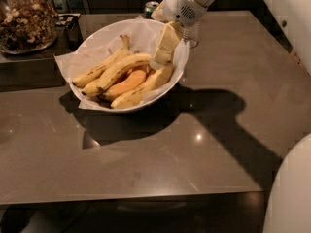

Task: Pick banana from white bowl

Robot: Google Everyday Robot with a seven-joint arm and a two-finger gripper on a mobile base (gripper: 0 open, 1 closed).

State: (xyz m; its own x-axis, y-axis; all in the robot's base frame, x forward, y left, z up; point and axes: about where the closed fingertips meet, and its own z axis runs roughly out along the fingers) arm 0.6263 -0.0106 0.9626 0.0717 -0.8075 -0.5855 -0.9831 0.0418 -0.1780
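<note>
The white bowl (104,38), wide and lined with crinkled white paper, stands on the dark table at centre left. Several pale-yellow bananas lie in it, among them a long curved one (119,69) with a dark tip and one along the front right rim (143,89). An orange-tinted banana (127,83) lies between them. My gripper (163,52) reaches down from the upper right, inside the bowl's right rim. Its tip is just above the right ends of the bananas. It holds nothing that I can see.
A glass jar of nuts (24,18) stands at the back left on a darker raised surface. A green can (151,8) stands behind the bowl. The brown table (204,130) stretches to the front and right. A white part of the robot (289,193) fills the lower right corner.
</note>
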